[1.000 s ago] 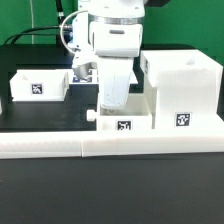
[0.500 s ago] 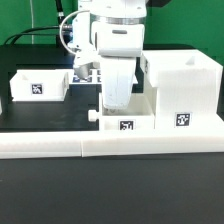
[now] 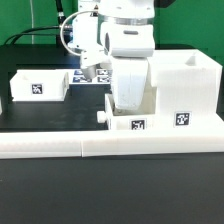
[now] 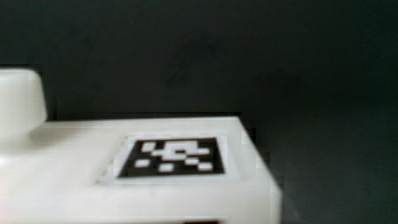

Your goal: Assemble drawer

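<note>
A small white tray (image 3: 133, 124) with a tag on its front and a round knob (image 3: 101, 117) stands on the black table right behind the border bar. My gripper (image 3: 128, 108) reaches down onto it from above and looks shut on its wall; the fingertips are hidden. The cube-shaped housing (image 3: 186, 84) stands against the tray on the exterior view's right. The second tray (image 3: 38, 85) sits apart at the exterior view's left. The wrist view shows the held tray's tagged face (image 4: 178, 185) close up, with the knob (image 4: 18, 100) beside it.
The long low white border bar (image 3: 110, 147) runs across the front of the table. The marker board (image 3: 92, 73) lies behind my arm. Cables hang at the back of the arm.
My gripper has moved toward the exterior view's right, and the tray has moved with it up against the housing. The other tray and the housing have not moved.
</note>
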`<action>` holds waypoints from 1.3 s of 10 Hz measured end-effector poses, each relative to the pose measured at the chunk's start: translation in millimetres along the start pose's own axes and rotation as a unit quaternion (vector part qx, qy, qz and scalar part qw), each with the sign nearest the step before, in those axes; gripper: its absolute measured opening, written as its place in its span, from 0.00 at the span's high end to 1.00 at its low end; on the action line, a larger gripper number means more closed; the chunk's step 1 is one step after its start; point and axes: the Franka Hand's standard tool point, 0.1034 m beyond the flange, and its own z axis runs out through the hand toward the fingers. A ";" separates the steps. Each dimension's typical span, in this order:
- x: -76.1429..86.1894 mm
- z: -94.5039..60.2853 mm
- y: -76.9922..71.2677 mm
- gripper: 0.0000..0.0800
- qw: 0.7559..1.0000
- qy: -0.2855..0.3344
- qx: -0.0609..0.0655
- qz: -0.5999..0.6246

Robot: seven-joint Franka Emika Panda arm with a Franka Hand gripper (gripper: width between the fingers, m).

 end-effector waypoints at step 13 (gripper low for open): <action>-1.1 -8.6 1.8 0.26 0.999 0.000 0.000 0.042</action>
